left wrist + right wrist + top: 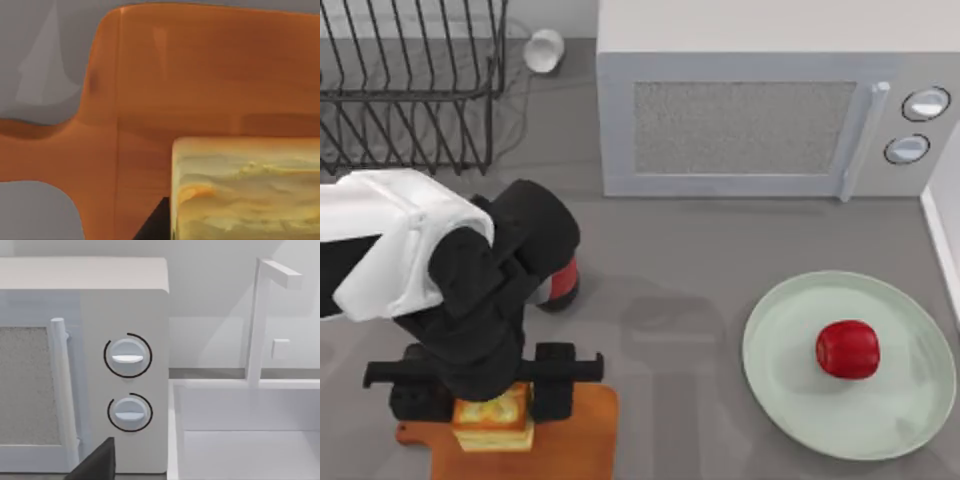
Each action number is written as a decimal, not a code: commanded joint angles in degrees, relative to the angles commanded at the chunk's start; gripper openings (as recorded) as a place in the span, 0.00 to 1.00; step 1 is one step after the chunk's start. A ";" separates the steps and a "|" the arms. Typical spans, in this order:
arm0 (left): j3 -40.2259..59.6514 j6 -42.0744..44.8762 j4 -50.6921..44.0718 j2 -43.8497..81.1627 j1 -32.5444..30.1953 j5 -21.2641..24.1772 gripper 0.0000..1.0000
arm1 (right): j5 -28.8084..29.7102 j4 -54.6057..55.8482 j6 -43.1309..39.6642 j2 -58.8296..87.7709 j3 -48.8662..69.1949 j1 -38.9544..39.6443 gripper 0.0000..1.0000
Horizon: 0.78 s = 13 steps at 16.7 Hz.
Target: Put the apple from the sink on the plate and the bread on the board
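The red apple (847, 349) lies on the pale green plate (790, 390) at the table's right. The bread (492, 417), a toasted block, sits over the left part of the reddish-brown board (585, 440) at the front edge. My left gripper (492, 395) reaches down from above and is shut on the bread, one black finger against each side. In the left wrist view the bread (250, 190) appears close above the board (200, 75), with a dark fingertip (152, 225) beside it. A dark piece of my right gripper (95, 462) faces the microwave and the sink (240, 440).
A grey microwave (770, 100) stands at the back, and a black dish rack (410, 90) at the back left with a white cup (543, 50) beside it. A dark bottle with a red band (560, 285) stands half hidden under my left arm. The sink wall (942, 235) runs along the right edge.
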 joint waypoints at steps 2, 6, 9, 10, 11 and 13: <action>-0.93 -0.06 2.00 0.50 0.00 -0.01 0.00 | 0.00 0.00 0.00 0.00 0.00 0.00 1.00; -2.56 -0.04 3.92 1.61 0.00 -0.11 0.00 | 0.00 0.00 0.00 0.00 0.00 0.00 1.00; -2.56 -0.04 3.92 1.61 0.00 -0.11 0.00 | 0.00 0.00 0.00 0.00 0.00 0.00 1.00; -2.56 -0.04 3.92 1.61 0.00 -0.11 0.08 | 0.00 0.00 0.00 0.00 0.00 0.00 1.00; -2.56 -0.04 3.92 1.61 0.00 -0.11 0.15 | 0.00 0.00 0.00 0.00 0.00 0.00 1.00; -2.56 -0.04 3.92 1.61 0.00 -0.11 0.30 | 0.00 0.00 0.00 0.00 0.00 0.00 1.00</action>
